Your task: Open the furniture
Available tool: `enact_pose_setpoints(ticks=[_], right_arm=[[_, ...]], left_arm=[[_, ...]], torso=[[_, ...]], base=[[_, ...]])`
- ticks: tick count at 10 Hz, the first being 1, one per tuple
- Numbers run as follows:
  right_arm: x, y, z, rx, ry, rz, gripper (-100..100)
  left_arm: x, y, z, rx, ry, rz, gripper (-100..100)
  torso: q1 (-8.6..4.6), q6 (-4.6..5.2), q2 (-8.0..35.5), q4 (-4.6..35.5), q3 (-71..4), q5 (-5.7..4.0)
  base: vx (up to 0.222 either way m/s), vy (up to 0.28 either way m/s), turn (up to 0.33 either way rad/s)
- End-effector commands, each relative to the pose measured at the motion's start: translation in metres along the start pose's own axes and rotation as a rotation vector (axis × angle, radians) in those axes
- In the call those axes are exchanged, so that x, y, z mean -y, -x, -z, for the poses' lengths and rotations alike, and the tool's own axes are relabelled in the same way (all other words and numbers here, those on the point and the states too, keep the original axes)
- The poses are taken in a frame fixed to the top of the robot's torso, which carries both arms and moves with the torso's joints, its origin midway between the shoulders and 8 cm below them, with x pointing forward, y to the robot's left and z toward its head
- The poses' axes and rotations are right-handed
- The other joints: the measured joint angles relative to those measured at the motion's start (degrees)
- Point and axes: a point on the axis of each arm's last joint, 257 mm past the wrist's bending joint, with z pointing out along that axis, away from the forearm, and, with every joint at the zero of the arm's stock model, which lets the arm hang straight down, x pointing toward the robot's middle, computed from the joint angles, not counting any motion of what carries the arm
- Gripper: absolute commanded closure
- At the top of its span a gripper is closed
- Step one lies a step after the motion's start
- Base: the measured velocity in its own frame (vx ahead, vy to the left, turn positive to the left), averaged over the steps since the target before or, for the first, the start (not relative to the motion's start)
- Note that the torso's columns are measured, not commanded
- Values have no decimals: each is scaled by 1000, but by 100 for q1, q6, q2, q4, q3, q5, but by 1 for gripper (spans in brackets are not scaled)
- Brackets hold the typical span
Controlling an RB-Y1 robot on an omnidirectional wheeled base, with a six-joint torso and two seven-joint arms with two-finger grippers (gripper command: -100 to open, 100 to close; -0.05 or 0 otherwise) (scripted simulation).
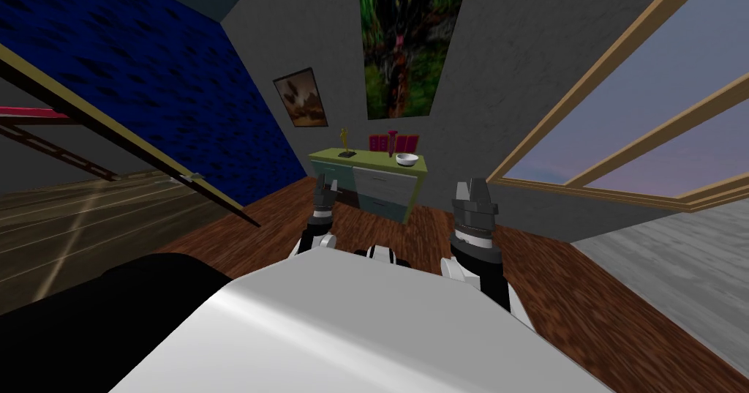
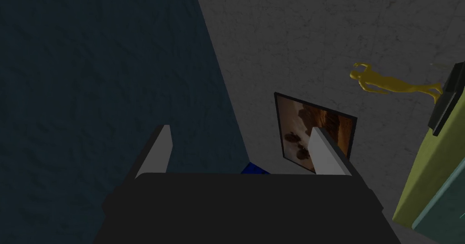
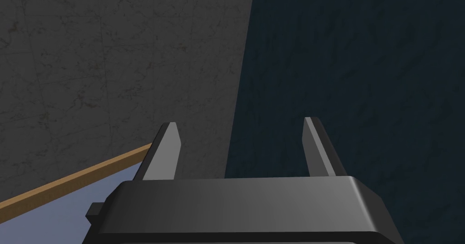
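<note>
- Head view, left: left gripper (image 1: pixel 326 186) is raised ahead, spread wide and holding nothing, likely readied for a handle.
- Middle: olive-topped teal cabinet with grey drawer fronts (image 1: pixel 382 185) stands closed against the grey wall, well beyond both grippers. A golden figurine (image 1: pixel 344 141) and a white bowl (image 1: pixel 407 159) sit on its surface.
- Right: right gripper (image 1: pixel 472 189) is likewise spread and empty.

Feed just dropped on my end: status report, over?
Left gripper open, empty. Right gripper open, empty. Cabinet ahead across the wood floor, drawers look shut, untouched. Figurine and bowl on its top.
</note>
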Motion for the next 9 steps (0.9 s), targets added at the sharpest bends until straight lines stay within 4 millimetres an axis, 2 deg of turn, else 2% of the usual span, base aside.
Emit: enact_pose_setpoints(ticks=[1, 9], right_arm=[[0, 0, 0, 0, 0, 0, 0], [0, 0, 0, 0, 0, 0, 0]], left_arm=[[-24, -8, 7, -32, 46, -11, -100], [-101, -24, 31, -86, 189, -29, -100]], torso=[[1, -1, 11, 6, -2, -1], [-1, -1, 28, 13, 7, -1]], base=[[105, 4, -37], [106, -1, -45]])
